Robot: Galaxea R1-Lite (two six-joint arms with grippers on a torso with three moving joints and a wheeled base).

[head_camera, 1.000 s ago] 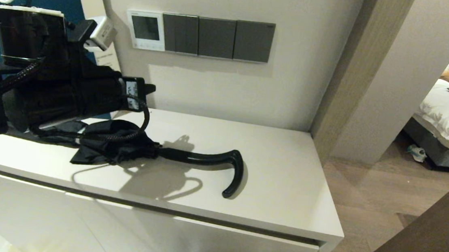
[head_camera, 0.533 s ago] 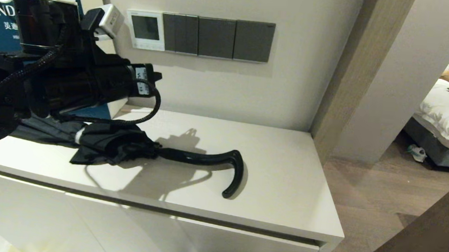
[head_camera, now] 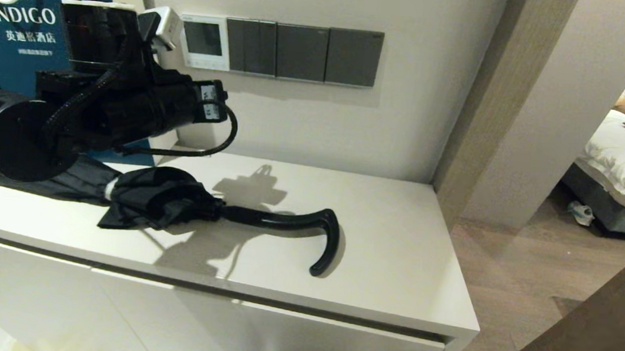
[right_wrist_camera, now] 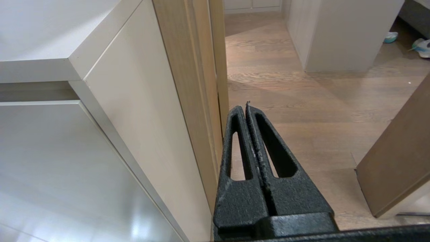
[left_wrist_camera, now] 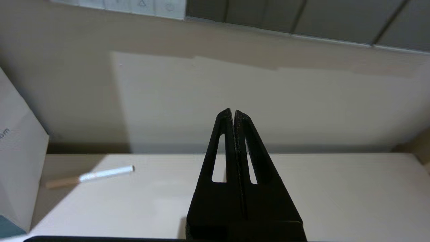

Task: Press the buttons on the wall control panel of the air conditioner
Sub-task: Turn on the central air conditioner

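Left gripper (left_wrist_camera: 233, 112) has both black fingers pressed flat together, holding nothing; closed like that they make one narrow tip, which looks like the point: a single probe for poking small keys rather than a grasp

Target is the small square white plastic thermostat with a dark rectangular screen (head_camera: 205, 42), mounted on the beige wall at the left end of the row of dark grey switch plates (head_camera: 303, 52). The row of tiny pale buttons (head_camera: 207, 64) runs along its lower edge, under the screen; in the left wrist view the same strip (left_wrist_camera: 141, 4) sits above the fingertips, so the tip is aimed at bare wall below the panel, not touching anything

Left arm is raised over the white cabinet top (head_camera: 396, 251), wrist level with the panel and just left of it. Likely next need: lift the tip and push forward onto one key

Folded black umbrella with a curved handle (head_camera: 218, 212) lies on the cabinet below the arm, apart from it

Right gripper (right_wrist_camera: 247, 107) also closed and empty, parked low beside the cabinet's side, pointing at the wood floor
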